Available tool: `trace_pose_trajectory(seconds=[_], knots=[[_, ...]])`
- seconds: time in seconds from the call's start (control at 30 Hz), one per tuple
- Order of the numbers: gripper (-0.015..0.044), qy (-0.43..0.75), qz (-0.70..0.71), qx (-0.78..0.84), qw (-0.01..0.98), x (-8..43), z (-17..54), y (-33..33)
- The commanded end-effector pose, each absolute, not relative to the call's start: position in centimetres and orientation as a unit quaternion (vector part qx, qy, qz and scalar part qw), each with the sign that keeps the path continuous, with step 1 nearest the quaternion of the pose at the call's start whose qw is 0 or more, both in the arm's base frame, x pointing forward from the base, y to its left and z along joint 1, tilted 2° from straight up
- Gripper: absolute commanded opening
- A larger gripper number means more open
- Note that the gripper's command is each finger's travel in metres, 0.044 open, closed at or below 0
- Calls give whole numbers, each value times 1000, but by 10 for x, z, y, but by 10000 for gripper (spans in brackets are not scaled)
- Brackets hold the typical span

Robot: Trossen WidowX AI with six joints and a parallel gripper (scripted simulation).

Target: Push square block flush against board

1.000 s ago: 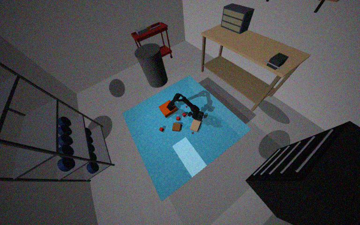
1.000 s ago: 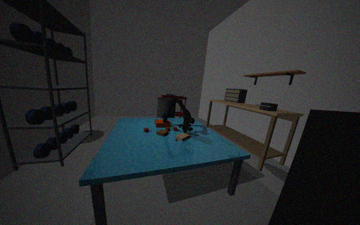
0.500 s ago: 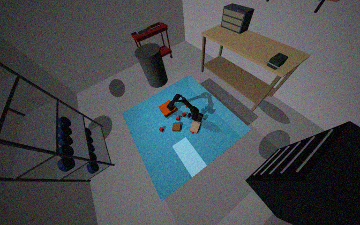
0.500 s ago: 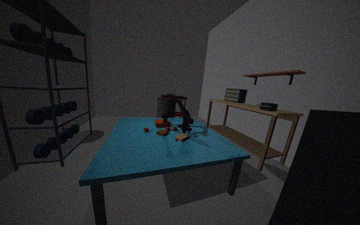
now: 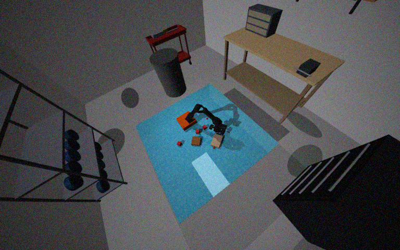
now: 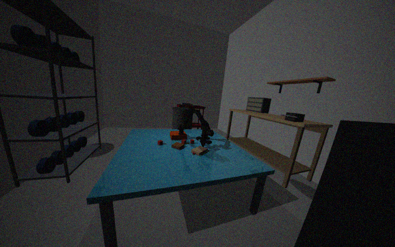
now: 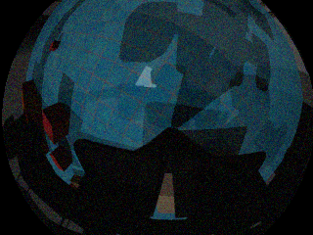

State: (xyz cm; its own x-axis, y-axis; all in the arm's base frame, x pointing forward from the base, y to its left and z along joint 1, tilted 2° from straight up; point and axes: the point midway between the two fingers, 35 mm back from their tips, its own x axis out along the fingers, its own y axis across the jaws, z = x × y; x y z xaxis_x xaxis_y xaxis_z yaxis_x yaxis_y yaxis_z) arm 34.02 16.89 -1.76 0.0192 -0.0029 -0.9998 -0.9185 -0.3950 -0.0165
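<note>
The square block is brown and lies flat on the blue table. The board is light tan, longer than wide, and lies to the right of the block, with a gap of blue table between them. A tan strip of the board shows between the dark finger parts in the wrist view. My gripper is shut with nothing in it. It is low at the board's far end, on the robot's side; whether the tips touch the board is hidden.
Small red cubes lie between the orange base and the block. Another red cube lies left of the block. A small red piece is at the board's near end.
</note>
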Motion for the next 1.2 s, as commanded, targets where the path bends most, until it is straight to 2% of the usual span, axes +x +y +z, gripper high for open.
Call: trace_pose_trajectory(seconds=[0.0,0.47,0.63,0.83,1.17], knots=[[0,387,584,-597,391,338,-18,174],[0,387,585,-596,392,328,-18,195],[0,387,584,-596,392,330,34,192],[0,389,583,-595,393,330,37,192],[0,477,513,-524,484,331,37,189]])
